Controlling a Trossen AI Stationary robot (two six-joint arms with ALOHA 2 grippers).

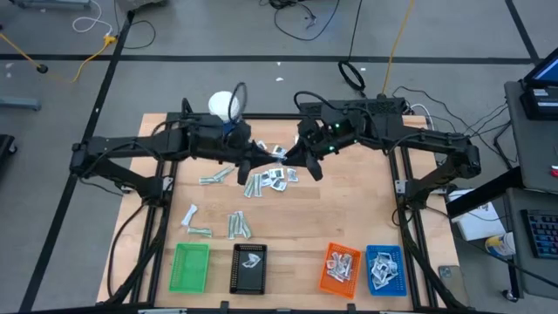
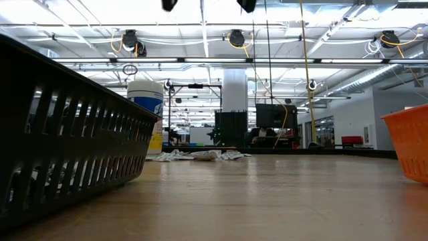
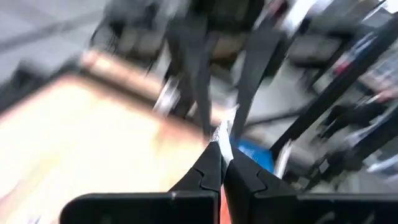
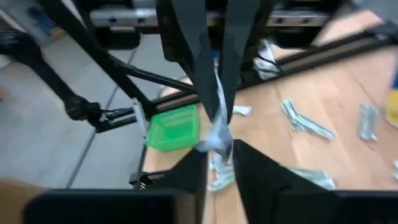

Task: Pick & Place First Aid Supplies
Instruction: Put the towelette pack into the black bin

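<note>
My two grippers meet in the air above a pile of first aid packets (image 1: pixel 270 179) in the middle of the table. Between them hangs one small white packet (image 3: pixel 225 134). My left gripper (image 3: pixel 222 150) comes from the table's left and is shut on it. My right gripper (image 4: pixel 219 152) comes from the right. Its fingers stand a little apart on either side of the packet's other end (image 4: pixel 217 140). More pale strips (image 1: pixel 237 225) lie flat on the wood nearer the front. My left gripper pinches one end of the white packet (image 3: pixel 224 142) between its two fingertips, coming nearly level from the table's left. The packet is lifted clear, high above the pile. My right gripper has the packet's other end (image 4: pixel 216 146) between its parted fingers; whether they touch it I cannot tell.
Along the front edge stand a green tray (image 1: pixel 190 266), a black tray (image 1: pixel 250 268), an orange tray (image 1: pixel 342 266) and a blue tray (image 1: pixel 384 268), the last three with packets inside. A tall white bottle (image 1: pixel 225 106) stands at the back left.
</note>
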